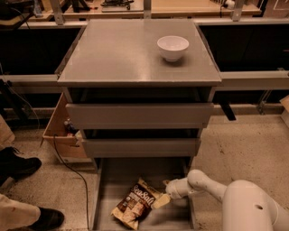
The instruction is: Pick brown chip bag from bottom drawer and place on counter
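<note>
The brown chip bag [135, 204] lies flat and slanted on the floor of the open bottom drawer [118, 178], its "Sea Salt" lettering up. My gripper [161, 200] reaches in from the right on a white arm and sits right at the bag's right edge, low in the drawer. The counter [122, 52] is the grey cabinet top above, with a white bowl [172, 47] at its back right.
Two closed grey drawer fronts [140, 116] overhang the back of the open drawer. A wooden box [61, 131] and a black cable [72, 169] lie left of the cabinet. A person's shoes [18, 166] are at the far left. A tan workbench [180, 5] runs behind.
</note>
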Available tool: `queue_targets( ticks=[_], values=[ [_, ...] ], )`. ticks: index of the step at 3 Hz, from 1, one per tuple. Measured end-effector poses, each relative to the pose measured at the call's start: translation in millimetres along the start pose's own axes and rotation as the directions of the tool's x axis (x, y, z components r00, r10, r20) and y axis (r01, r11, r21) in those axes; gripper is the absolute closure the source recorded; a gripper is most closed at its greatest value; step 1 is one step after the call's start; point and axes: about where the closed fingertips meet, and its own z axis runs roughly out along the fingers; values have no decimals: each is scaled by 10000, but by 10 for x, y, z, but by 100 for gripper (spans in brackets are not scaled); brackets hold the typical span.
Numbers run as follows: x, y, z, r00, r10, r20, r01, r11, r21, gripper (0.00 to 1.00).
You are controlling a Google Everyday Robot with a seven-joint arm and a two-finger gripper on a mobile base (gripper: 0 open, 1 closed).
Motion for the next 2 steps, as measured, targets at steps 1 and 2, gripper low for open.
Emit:
queue_targets(
  ticks=[1, 2],
  values=[
    [-80, 56, 251, 9978, -239, 620, 257, 9993, -284, 0],
    [-177, 76, 462, 9918, -698, 1074, 753, 9960, -477, 0]
  ],
)
